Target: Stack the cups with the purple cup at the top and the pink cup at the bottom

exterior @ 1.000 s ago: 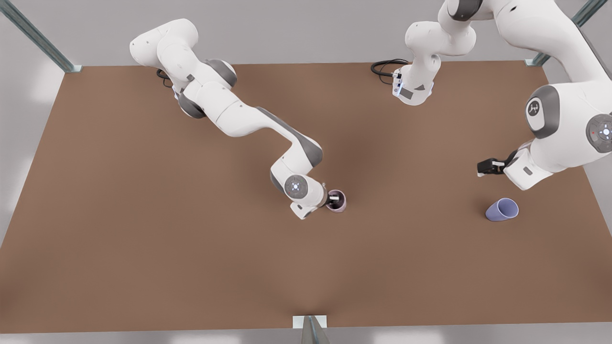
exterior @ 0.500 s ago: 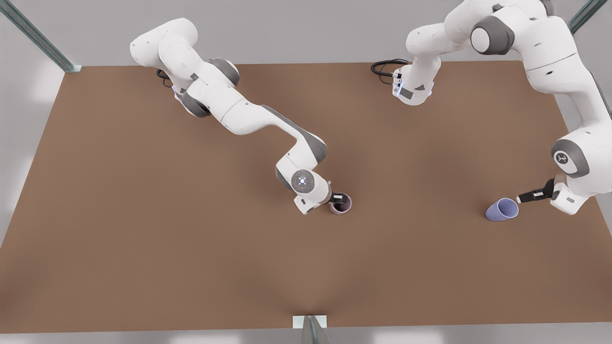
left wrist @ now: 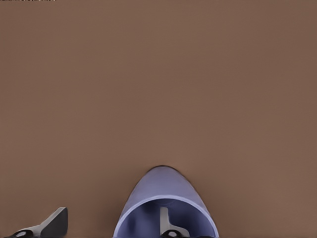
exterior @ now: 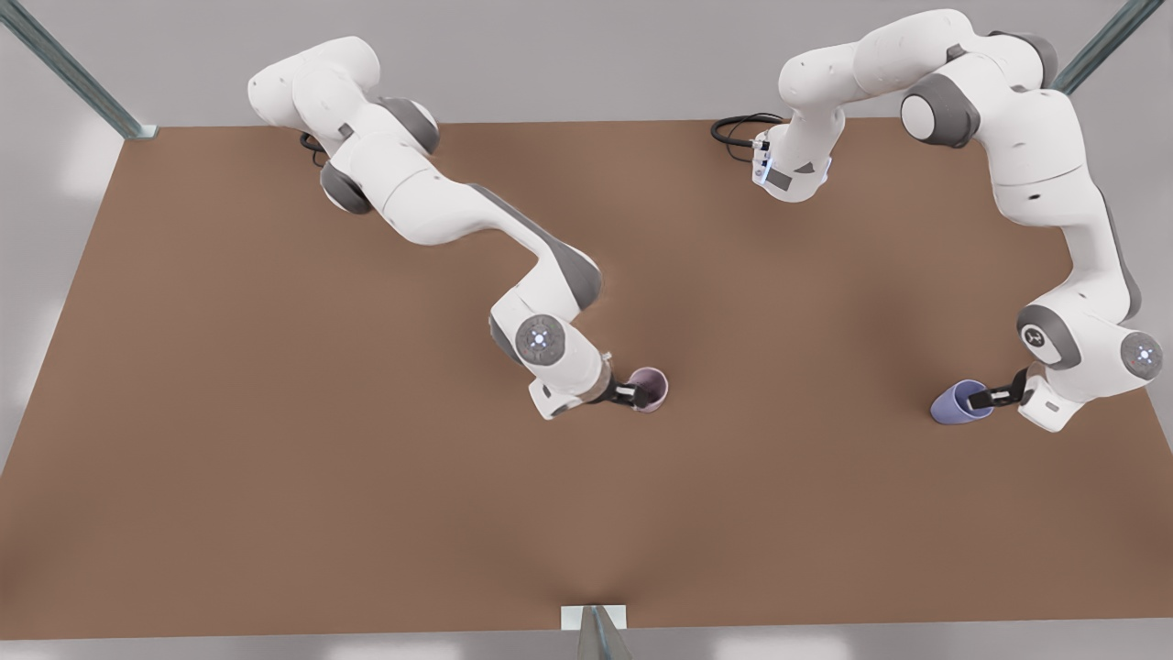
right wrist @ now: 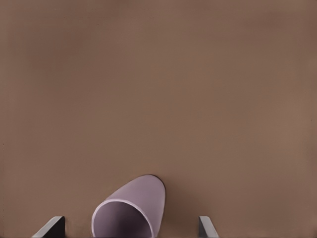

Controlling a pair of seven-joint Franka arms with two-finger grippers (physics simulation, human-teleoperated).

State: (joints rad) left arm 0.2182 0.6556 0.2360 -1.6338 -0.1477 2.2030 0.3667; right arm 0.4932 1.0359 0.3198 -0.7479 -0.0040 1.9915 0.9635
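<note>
The pink cup (exterior: 649,389) sits near the middle of the brown surface (exterior: 275,458), upright with its mouth facing up toward the right gripper (exterior: 627,394), which belongs to the arm on the front view's left. In the right wrist view the pink cup (right wrist: 132,209) lies between the two spread fingers (right wrist: 51,228), neither of which touches its wall, so this gripper is released around the cup's mouth end rather than clamped on it. The purple cup (exterior: 958,403) stands upright well apart from the pink one, toward the front view's right, its open mouth turned up toward the left gripper (exterior: 988,399) that reaches in from the arm on that side. In the left wrist view one finger (left wrist: 167,225) is inside the mouth of the purple cup (left wrist: 166,206) and the other (left wrist: 49,225) stands outside, clear of the wall, so the left gripper is spread wide with the rim between its fingers and has not closed on it
</note>
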